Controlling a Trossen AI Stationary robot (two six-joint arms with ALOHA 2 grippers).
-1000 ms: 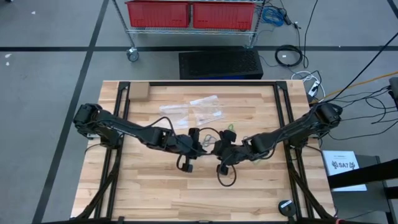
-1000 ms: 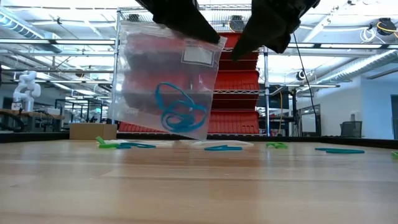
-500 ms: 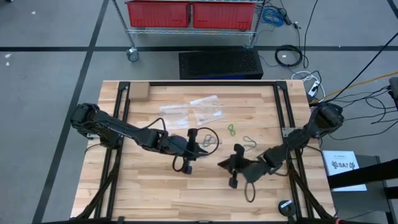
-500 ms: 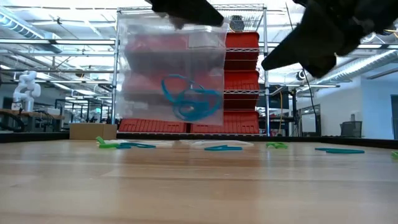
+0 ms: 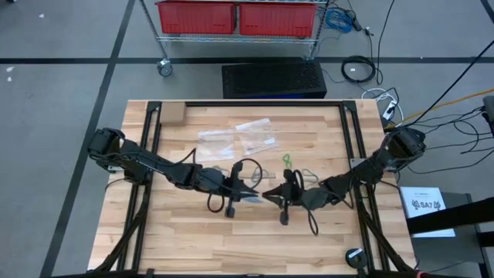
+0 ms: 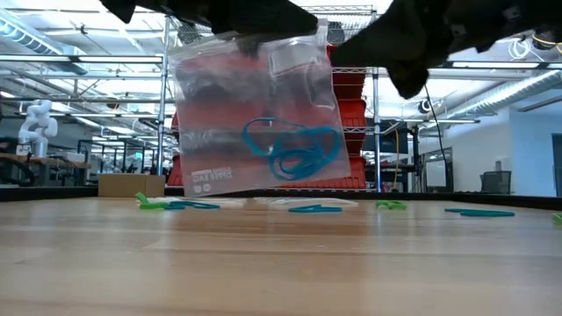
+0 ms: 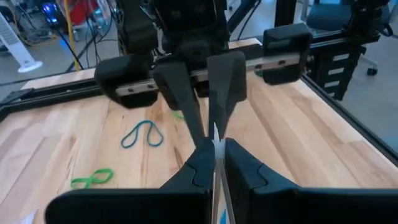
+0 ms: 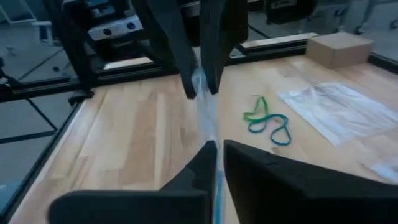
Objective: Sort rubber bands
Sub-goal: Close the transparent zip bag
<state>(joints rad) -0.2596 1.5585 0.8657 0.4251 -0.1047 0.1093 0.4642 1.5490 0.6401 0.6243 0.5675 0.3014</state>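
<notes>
A clear plastic bag (image 6: 259, 123) with blue rubber bands (image 6: 290, 149) inside hangs above the middle of the table. My left gripper (image 5: 253, 193) and my right gripper (image 5: 270, 194) meet tip to tip at its top edge, only the left one shut on it. In both wrist views the bag shows edge-on. More rubber bands lie loose on the wood: a green one (image 5: 287, 161), a grey one (image 5: 309, 176), and a teal one (image 7: 142, 134) beside another green one (image 7: 92, 180). My left gripper pinches the bag's top edge (image 7: 216, 138) between its two fingers. It comes from the table's left, slanting a little downward. The bag hangs below the fingers, tilted, clear of the table. My right gripper is nearing the same top edge (image 8: 207, 127), opening to take it, close to the bag's upper corner (image 6: 327, 44). It comes from the table's right, slanting a little downward, facing my left gripper.
Empty clear bags (image 5: 235, 139) lie flat toward the far side of the table, and a small cardboard box (image 5: 171, 114) sits at the far left corner. Black frame rails (image 5: 150, 131) run along the table's left and right sides. Bare wood lies toward the near edge.
My right gripper left the bag, swung toward the table's near right, then came back to the bag's top edge. My left gripper kept its hold, rose a little and tipped. The bag swung from one tilt through level to the opposite tilt, staying clear of the table.
</notes>
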